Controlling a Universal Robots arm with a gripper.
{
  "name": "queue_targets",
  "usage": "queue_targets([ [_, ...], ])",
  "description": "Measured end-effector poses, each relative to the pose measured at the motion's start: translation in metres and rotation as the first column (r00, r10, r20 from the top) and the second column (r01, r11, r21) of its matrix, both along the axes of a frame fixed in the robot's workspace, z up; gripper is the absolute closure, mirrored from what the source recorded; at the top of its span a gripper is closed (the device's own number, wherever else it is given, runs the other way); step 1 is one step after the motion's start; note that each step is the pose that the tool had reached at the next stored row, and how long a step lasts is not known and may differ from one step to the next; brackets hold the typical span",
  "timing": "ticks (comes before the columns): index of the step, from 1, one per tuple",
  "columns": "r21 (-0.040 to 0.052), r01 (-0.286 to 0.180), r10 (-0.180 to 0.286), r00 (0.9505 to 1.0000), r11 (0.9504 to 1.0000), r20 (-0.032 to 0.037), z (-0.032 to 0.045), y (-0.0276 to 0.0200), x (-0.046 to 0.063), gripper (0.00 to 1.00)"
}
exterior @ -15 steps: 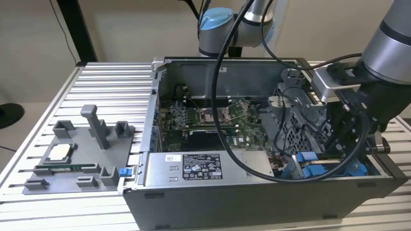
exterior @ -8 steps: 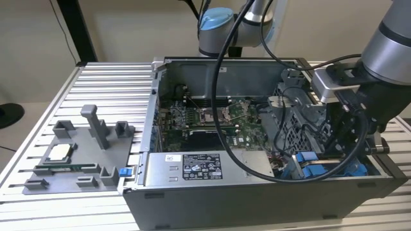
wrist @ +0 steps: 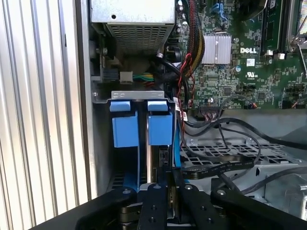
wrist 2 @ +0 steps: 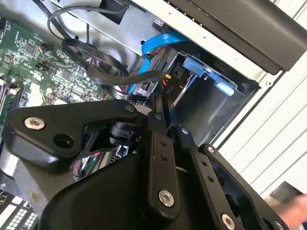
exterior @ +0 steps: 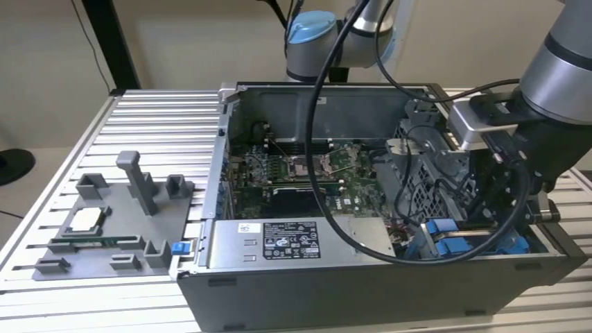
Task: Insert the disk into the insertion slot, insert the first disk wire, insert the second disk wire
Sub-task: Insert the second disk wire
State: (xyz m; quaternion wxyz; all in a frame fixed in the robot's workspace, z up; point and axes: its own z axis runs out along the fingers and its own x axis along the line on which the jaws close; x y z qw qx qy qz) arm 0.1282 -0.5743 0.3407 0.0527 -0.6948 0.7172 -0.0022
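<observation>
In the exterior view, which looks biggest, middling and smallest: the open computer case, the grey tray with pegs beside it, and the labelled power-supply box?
1. The computer case looks the largest.
2. The grey tray comes next.
3. The power-supply box looks a little smaller than the tray, but the two are close, so that ranking is unsure.

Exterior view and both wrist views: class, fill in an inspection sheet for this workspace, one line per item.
Surface: ribbed aluminium table.
Job's things: insertion slot with blue fittings at the open computer case's corner; disk not clearly made out.
Clutter: grey fixture tray with upright pegs, on the exterior view's left.
Grippers: hand lowered at the slot, pinching a black flat cable.
Cables: black cables and a blue cable beside the bay.
Surroundings: plain wall; black post.
</observation>
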Motion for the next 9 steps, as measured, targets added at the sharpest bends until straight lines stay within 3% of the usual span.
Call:
queue_targets([
  [9,-0.0007,-0.010,0.010,0.9999,0.9999,0.0002,-0.0037,0.0000,0.0001,1.00],
])
